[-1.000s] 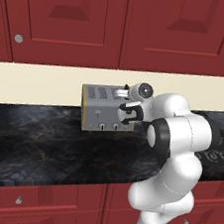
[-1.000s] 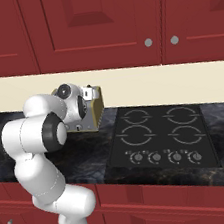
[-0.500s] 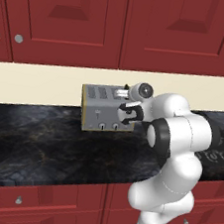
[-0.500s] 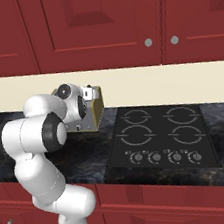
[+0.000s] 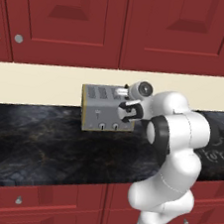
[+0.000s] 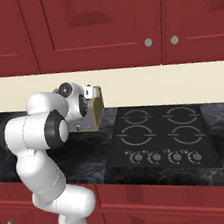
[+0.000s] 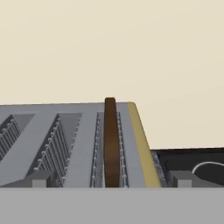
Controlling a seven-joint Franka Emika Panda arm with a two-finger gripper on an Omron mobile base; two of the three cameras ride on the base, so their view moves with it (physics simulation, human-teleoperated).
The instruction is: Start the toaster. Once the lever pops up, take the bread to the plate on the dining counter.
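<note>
I see a silver-grey toaster (image 5: 104, 109) with brassy yellow edges, dark brown bread (image 7: 111, 144), black marbled worktop (image 5: 39, 144), red cabinets (image 5: 91, 21).

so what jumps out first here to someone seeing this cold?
The white arm reaching over the black worktop to the silver toaster against the cream wall, with the open gripper over the right end of its top. In the hand view, the dark brown bread stands in the rightmost slot. A black cooktop lies just right of the toaster.
</note>
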